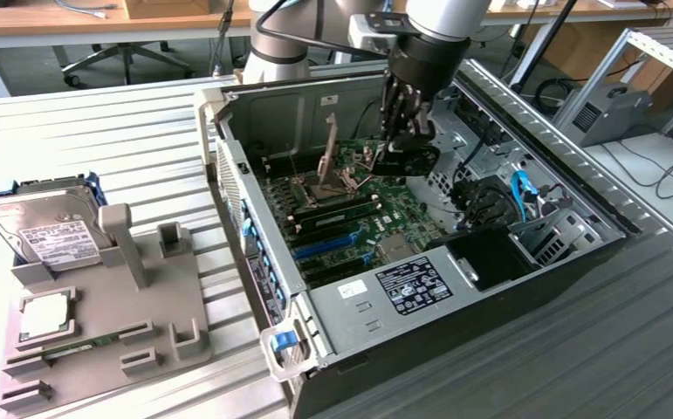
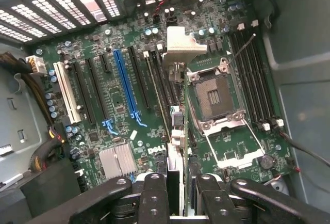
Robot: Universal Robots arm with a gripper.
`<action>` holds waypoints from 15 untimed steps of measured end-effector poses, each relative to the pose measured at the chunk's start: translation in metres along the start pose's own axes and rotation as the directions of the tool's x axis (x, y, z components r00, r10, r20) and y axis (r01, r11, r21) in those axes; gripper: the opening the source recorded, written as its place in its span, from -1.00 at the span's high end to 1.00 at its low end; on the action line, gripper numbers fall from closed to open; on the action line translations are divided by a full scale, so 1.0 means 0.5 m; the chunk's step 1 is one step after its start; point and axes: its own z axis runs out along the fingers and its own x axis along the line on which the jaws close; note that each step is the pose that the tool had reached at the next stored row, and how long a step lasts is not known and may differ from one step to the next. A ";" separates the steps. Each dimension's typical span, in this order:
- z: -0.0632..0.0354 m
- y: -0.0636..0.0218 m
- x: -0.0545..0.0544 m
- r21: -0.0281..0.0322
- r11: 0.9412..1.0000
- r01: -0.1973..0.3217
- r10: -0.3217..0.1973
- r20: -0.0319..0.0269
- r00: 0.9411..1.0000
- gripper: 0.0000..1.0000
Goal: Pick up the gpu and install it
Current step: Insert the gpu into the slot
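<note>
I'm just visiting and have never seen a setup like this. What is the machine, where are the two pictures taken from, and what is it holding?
The machine is a robot arm ending in a gripper, a two-fingered clamp. The exterior view comes from a camera standing off the arm; it shows the arm reaching down into an open computer case on a metal table. The wrist view comes from a camera on the arm's wrist, looking past the gripper at the motherboard. The gripper is shut on the gpu, a thin card seen edge-on, hanging above the board's slots beside the empty processor socket. On the exterior view's left, a grey parts holder carries a hard drive.
</note>
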 end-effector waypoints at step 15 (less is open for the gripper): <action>0.000 0.000 0.000 -0.004 0.991 0.134 -0.134 -0.006 0.991 0.47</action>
